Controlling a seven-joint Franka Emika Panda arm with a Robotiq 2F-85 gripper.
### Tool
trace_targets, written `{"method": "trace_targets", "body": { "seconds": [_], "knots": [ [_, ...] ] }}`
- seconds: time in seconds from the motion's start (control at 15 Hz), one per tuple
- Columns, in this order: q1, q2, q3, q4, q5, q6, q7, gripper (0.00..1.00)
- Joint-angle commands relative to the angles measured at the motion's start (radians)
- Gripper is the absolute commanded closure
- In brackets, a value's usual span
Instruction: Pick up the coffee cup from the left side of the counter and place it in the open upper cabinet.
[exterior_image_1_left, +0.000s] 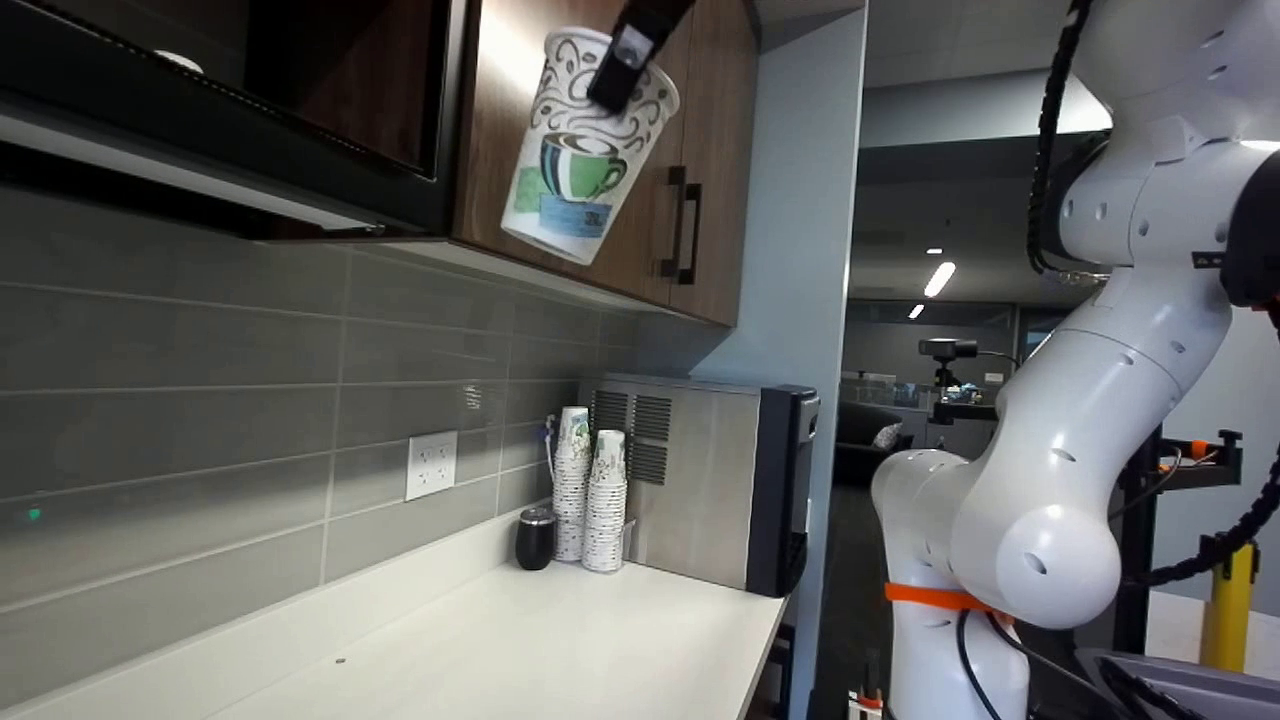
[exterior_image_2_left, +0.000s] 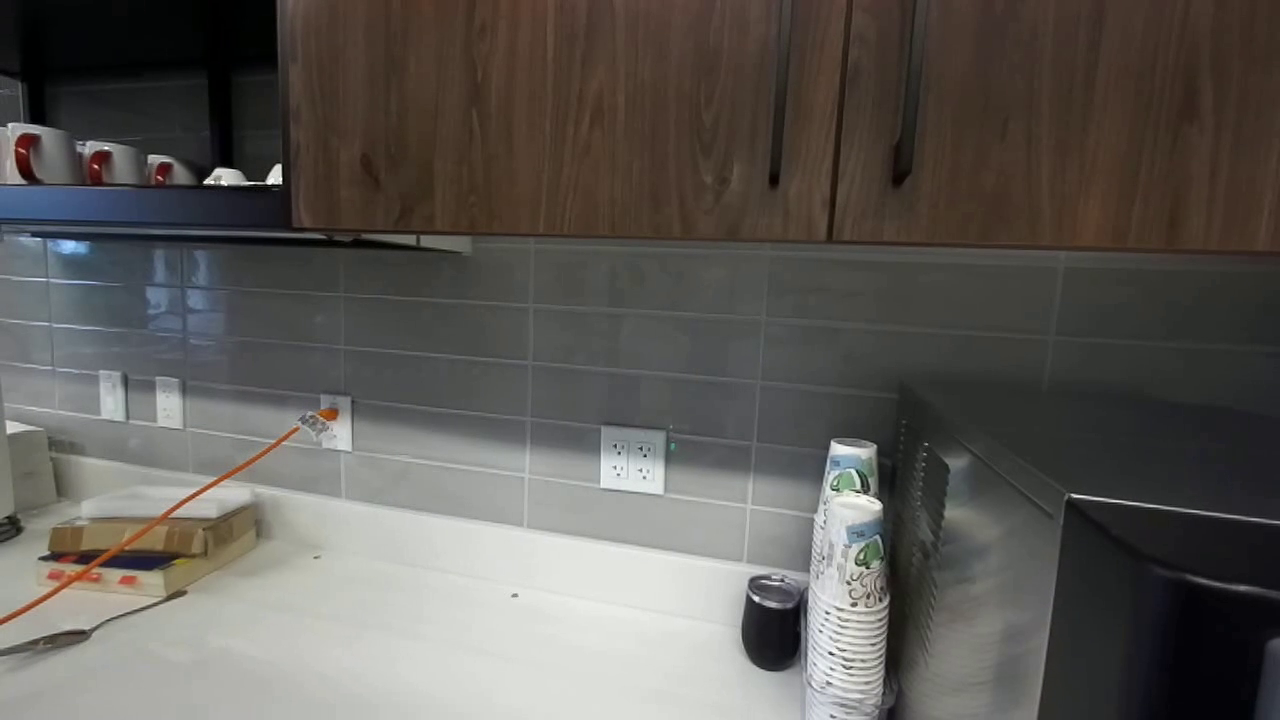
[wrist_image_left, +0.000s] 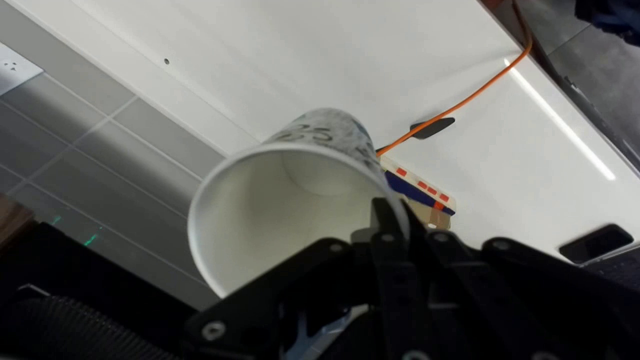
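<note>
The coffee cup (exterior_image_1_left: 580, 175), white with a green and teal print, hangs tilted in the air in an exterior view, its mouth up. My gripper (exterior_image_1_left: 615, 90) pinches its rim. In the wrist view the gripper (wrist_image_left: 392, 220) is shut on the cup (wrist_image_left: 280, 210), one finger inside and one outside the wall. The open upper cabinet (exterior_image_1_left: 350, 80) is left of the cup in that exterior view; its black shelf edge (exterior_image_2_left: 140, 207) shows in the other exterior picture. Cup and gripper are out of that view. The off-white counter (exterior_image_1_left: 480, 650) lies below.
Closed cabinet doors (exterior_image_1_left: 715, 130) with handles stand behind the cup. Mugs (exterior_image_2_left: 112, 162) sit on the open shelf. Stacked cups (exterior_image_1_left: 603, 510), a black tumbler (exterior_image_1_left: 535, 540) and a steel machine (exterior_image_1_left: 690, 480) stand on the counter. An orange cord (exterior_image_2_left: 200, 490) crosses books (exterior_image_2_left: 150, 550).
</note>
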Motion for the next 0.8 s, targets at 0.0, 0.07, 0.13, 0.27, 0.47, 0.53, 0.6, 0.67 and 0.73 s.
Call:
{"method": "trace_targets", "body": {
  "seconds": [0.0, 0.07, 0.13, 0.27, 0.47, 0.53, 0.6, 0.67, 0.73],
  "knots": [
    [-0.066, 0.122, 0.019, 0.172, 0.003, -0.082, -0.002, 0.99],
    [-0.049, 0.055, 0.012, 0.083, 0.006, -0.029, -0.005, 0.96],
    [-0.057, 0.077, 0.011, 0.106, 0.005, -0.036, -0.004, 0.96],
    [-0.06, 0.106, 0.01, 0.129, 0.003, -0.045, -0.003, 0.96],
    [-0.059, 0.114, 0.013, 0.139, 0.003, -0.051, -0.003, 0.96],
    [-0.059, 0.114, 0.015, 0.141, 0.003, -0.052, -0.003, 0.99],
    [-0.069, 0.137, 0.019, 0.183, -0.01, -0.071, -0.007, 0.99],
    [-0.073, 0.151, 0.02, 0.209, -0.02, -0.079, -0.011, 0.99],
    [-0.08, 0.174, 0.023, 0.252, -0.032, -0.097, -0.018, 0.99]
  ]
}}
